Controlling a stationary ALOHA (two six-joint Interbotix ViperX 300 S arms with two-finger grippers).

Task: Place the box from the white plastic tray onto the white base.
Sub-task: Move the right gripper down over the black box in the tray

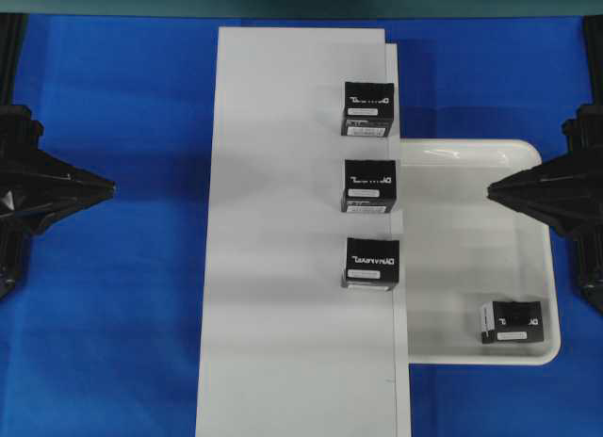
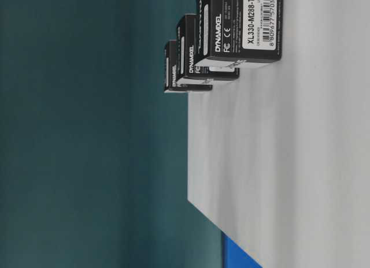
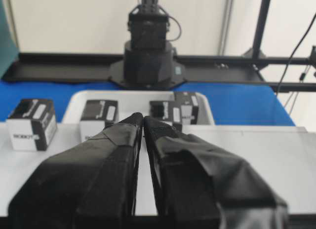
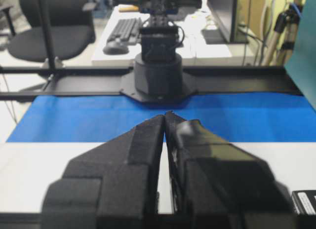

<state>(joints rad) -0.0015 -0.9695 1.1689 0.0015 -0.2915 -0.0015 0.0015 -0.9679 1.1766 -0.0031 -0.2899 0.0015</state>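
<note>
Overhead exterior view. The white base [image 1: 283,239] lies lengthwise on the blue desk [image 1: 122,296]. Three black boxes with full white logo lines stand in a column along its right edge: the far box [image 1: 367,108], the middle box [image 1: 369,186] and the near box [image 1: 371,264]. The white plastic tray [image 1: 471,258] lies just beside the base on the right. The box [image 1: 512,322] of the task rests in the tray's near right corner, white side facing left, well apart from the three on the base. The left tool [image 1: 108,186] points in from the left edge, the right tool [image 1: 492,189] from the right edge over the tray's rim; neither touches a box.

Table-level exterior view. This view is turned on its side. The three boxes stand in a row along the base's edge before a teal backdrop [image 2: 87,129]; the tray and its box are out of view.

Left wrist view. The left tool's fingers [image 3: 126,135] are clenched tip to tip, grasping nothing. Beyond them stand the boxes and the tray.

Right wrist view. The right tool's fingers [image 4: 148,135] are likewise clenched together on nothing.
</note>
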